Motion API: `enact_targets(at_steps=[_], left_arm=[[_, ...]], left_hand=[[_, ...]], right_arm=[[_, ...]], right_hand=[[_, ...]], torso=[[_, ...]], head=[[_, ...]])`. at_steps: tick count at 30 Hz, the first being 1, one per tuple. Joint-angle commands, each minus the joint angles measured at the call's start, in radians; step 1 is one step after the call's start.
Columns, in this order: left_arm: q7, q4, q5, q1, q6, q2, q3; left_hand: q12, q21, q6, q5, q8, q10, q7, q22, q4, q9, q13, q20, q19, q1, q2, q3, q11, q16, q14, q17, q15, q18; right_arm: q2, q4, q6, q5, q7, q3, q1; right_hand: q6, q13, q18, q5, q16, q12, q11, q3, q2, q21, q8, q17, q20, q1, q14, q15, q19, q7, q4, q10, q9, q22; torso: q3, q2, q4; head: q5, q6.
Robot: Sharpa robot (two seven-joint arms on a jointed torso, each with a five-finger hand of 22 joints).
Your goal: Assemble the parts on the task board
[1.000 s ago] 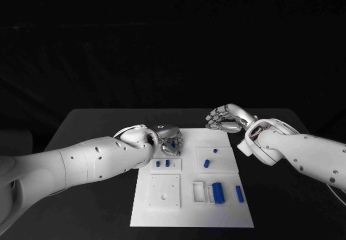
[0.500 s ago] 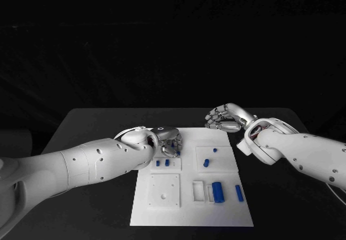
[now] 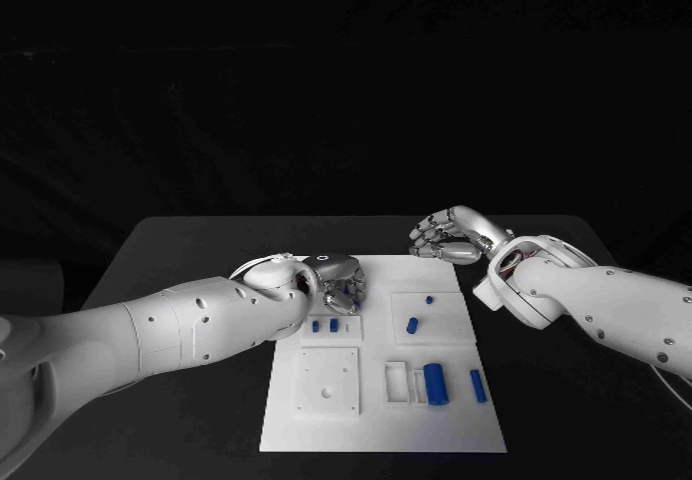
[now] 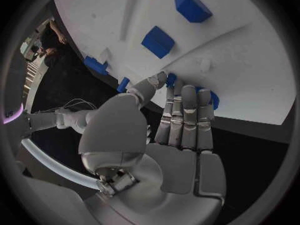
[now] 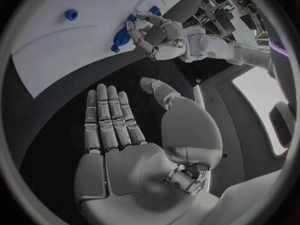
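The white task board (image 3: 382,420) lies in the middle of the black table. My left hand (image 3: 340,287) rests on its far left part, fingers down on the board (image 4: 237,60). Thumb and fingertips close round a small blue part (image 4: 170,78), and another blue part (image 4: 213,99) lies under the outer fingers. My right hand (image 3: 453,238) hovers beyond the board's far right corner, fingers loosely apart and holding nothing (image 5: 119,130). The right wrist view shows the left hand (image 5: 167,35) at a blue part (image 5: 122,36) by the board's edge.
Two small blue parts (image 3: 325,326) stand just nearer than the left hand. More blue parts lie on the right half: a short one (image 3: 414,325), a tiny one (image 3: 430,299), a thick cylinder (image 3: 436,383), a thin one (image 3: 477,386). A white plate with holes (image 3: 329,380) lies at the near left.
The left arm has shifted slightly, its hand staying at the same spot on the board. The right hand has not moved.
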Motion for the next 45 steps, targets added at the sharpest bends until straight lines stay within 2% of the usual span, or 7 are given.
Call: enact_targets(at_steps=[1,12,21,25,26,37,45], left_arm=[[0.01,0.0,-0.007,-0.007,0.044,0.006,-0.003],[-0.006,-0.002,-0.034,-0.008,0.06,0.005,-0.006],[-0.01,-0.004,-0.043,-0.008,0.049,0.005,-0.008],[-0.002,-0.003,-0.043,-0.008,0.028,0.004,-0.008],[0.002,-0.002,-0.043,-0.009,0.023,0.003,-0.008],[0.029,0.016,-0.016,-0.014,-0.071,-0.011,-0.007],[0.035,0.027,0.002,-0.015,-0.095,-0.023,-0.003]], left_hand=[[-0.005,0.006,0.01,-0.004,0.004,0.01,0.0,0.021,-0.015,-0.003,0.001,-0.035,0.008,0.006,0.018,0.003,-0.002,0.006,0.007,0.002,-0.003,0.011],[-0.016,0.012,0.021,-0.013,0.004,0.021,-0.002,0.02,-0.035,-0.01,-0.001,-0.039,0.014,0.01,0.027,0.003,-0.006,0.017,0.02,0.003,-0.006,0.011],[-0.022,0.025,0.037,-0.002,0.008,0.053,-0.006,0.019,-0.047,-0.015,-0.001,-0.049,0.042,0.023,0.036,0.012,-0.016,0.031,0.053,0.003,-0.018,0.015],[-0.024,0.034,0.048,-0.008,0.011,0.071,-0.01,0.019,-0.048,-0.017,-0.001,-0.055,0.056,0.033,0.039,0.021,-0.024,0.039,0.071,0.004,-0.025,0.018],[-0.027,0.037,0.054,-0.043,0.013,0.08,-0.012,0.018,-0.042,-0.019,-0.001,-0.058,0.064,0.043,0.035,0.043,-0.026,0.041,0.08,0.003,-0.028,0.018],[-0.031,0.048,0.082,-0.039,0.023,0.113,-0.021,0.017,-0.034,-0.02,0.002,-0.07,0.09,0.031,0.038,0.069,-0.038,0.05,0.109,0.002,-0.039,0.02],[-0.034,0.051,0.085,-0.039,0.024,0.117,-0.022,0.017,-0.034,-0.02,0.002,-0.072,0.096,0.028,0.039,0.071,-0.039,0.051,0.115,0.002,-0.041,0.021]], right_arm=[[0.001,0.002,0.012,-0.002,0.012,0.0,0.0],[0.001,0.002,0.012,-0.002,0.012,0.0,0.0],[0.002,0.002,0.011,-0.002,0.012,0.0,0.0],[0.002,0.003,0.011,-0.002,0.012,0.0,0.0],[0.002,0.002,0.011,-0.002,0.013,0.0,0.0],[0.002,0.003,0.01,-0.002,0.013,0.0,0.0],[0.001,0.003,0.01,-0.002,0.013,0.0,0.0]], right_hand=[[-0.005,-0.001,0.004,0.002,-0.003,-0.003,0.003,0.004,-0.001,-0.007,0.006,-0.002,0.007,0.005,0.009,0.0,0.001,-0.002,-0.001,0.006,-0.001,0.001],[-0.005,-0.001,0.004,0.003,-0.003,-0.004,0.003,0.004,-0.002,-0.007,0.006,-0.002,0.007,0.005,0.009,0.0,0.001,-0.002,-0.001,0.006,-0.001,0.001],[-0.005,-0.001,0.004,0.003,-0.003,-0.004,0.003,0.004,-0.002,-0.007,0.006,-0.002,0.008,0.005,0.009,0.0,0.001,-0.002,-0.001,0.006,-0.002,0.001],[-0.005,-0.001,0.004,0.003,-0.003,-0.004,0.003,0.004,-0.002,-0.008,0.006,-0.002,0.008,0.004,0.009,0.0,0.001,-0.002,-0.001,0.006,-0.002,0.001],[-0.005,-0.001,0.004,0.003,-0.003,-0.004,0.003,0.004,-0.002,-0.008,0.006,-0.002,0.008,0.004,0.009,0.0,0.001,-0.002,-0.001,0.006,-0.002,0.001],[-0.005,-0.001,0.005,0.003,-0.003,-0.005,0.003,0.004,-0.002,-0.008,0.006,-0.002,0.008,0.004,0.009,0.0,0.001,-0.002,-0.001,0.007,-0.002,0.002],[-0.005,-0.001,0.005,0.004,-0.003,-0.005,0.003,0.004,-0.002,-0.008,0.006,-0.002,0.008,0.004,0.009,0.0,0.001,-0.002,-0.001,0.007,-0.002,0.002]], torso=[[-0.0002,0.0,0.0004],[-0.0004,0.0,0.0008],[-0.0013,0.0,0.0004],[-0.001,-0.001,0.0011],[-0.0007,0.0,0.0011],[-0.0003,0.0,-0.0005],[-0.0003,0.0,-0.0005]], head=[[-0.001,-0.001],[-0.003,-0.004],[-0.001,-0.004],[-0.001,-0.004],[-0.001,-0.004],[0.002,-0.001],[0.003,0.002]])
